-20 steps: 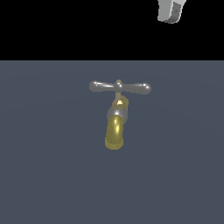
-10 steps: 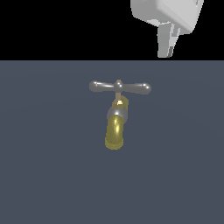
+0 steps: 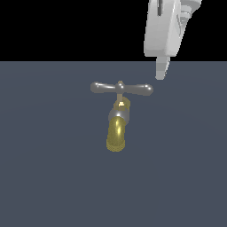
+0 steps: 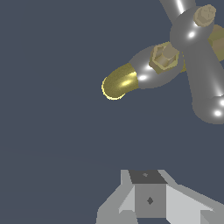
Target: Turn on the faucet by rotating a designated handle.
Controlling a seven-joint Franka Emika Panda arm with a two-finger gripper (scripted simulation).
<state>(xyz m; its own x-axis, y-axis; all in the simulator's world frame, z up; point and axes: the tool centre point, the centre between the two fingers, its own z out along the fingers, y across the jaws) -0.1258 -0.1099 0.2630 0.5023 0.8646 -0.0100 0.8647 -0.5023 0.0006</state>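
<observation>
In front of where the dark grey floor meets blackness, the faucet stands.

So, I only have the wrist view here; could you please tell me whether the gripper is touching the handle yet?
Observer: No. In the exterior view the gripper hangs above the handle, just off its end on the exterior view's right, with a clear gap.
Operator: Thank you. Is the handle's other arm free? My view cuts it off.
Observer: Yes, the bulb on the exterior view's left shows whole, with nothing touching it.
Operator: And how does the handle lie?
Observer: About level across the exterior view, with the spout running down the picture below it.
</observation>
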